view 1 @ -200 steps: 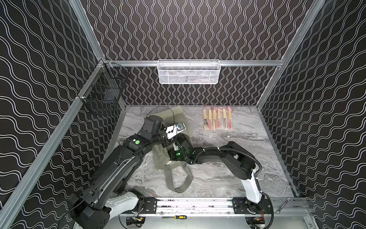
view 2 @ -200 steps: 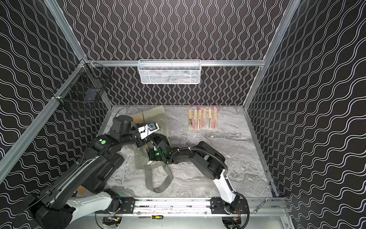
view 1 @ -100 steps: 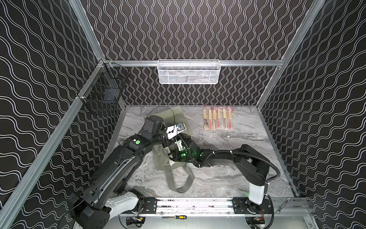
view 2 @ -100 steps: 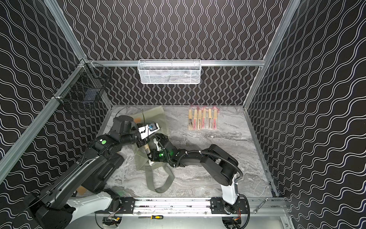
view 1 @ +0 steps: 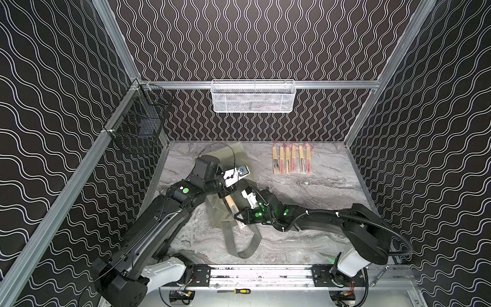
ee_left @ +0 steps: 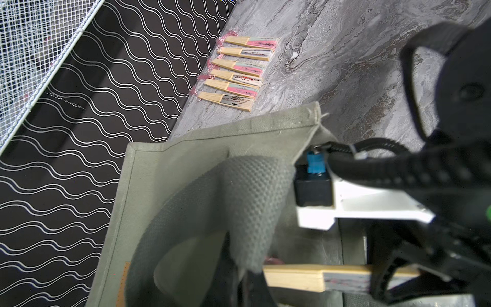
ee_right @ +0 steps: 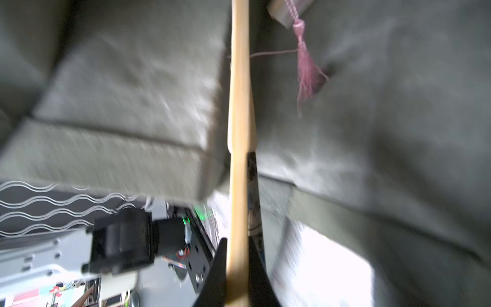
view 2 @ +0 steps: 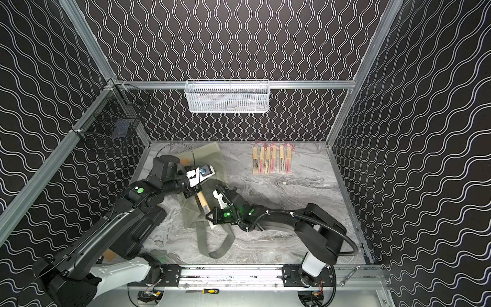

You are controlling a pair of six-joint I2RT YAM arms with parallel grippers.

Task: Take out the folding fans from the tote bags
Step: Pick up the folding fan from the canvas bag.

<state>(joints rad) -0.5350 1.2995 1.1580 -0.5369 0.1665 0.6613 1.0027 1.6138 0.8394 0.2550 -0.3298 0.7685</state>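
Observation:
The grey-green tote bag point(view 1: 216, 212) point(view 2: 190, 212) lies at the table's left centre. My left gripper point(view 1: 225, 192) point(view 2: 192, 193) point(ee_left: 244, 289) is shut on the bag's strap point(ee_left: 239, 191) at the mouth, holding it up. My right gripper point(view 1: 242, 216) point(view 2: 212, 216) point(ee_right: 237, 265) is shut on a light-wood folding fan point(view 1: 230, 204) point(view 2: 202, 201) point(ee_right: 240, 106) point(ee_left: 305, 277), which reaches from the jaws back into the mouth. The pink tassel point(ee_right: 305, 66) of this fan shows inside the bag. Several folding fans point(view 1: 292, 160) point(view 2: 272, 160) point(ee_left: 236, 71) lie in a row at the back right.
A white mesh basket point(view 1: 252, 97) hangs on the back wall and a black wire basket point(view 1: 138, 125) on the left wall. The bag's loose strap loop point(view 1: 244, 239) trails toward the front rail, where a screwdriver point(view 1: 239, 291) lies.
My right arm has stretched out and its gripper has drawn back from the bag mouth, sliding the fan further out. The left gripper has kept its hold in place.

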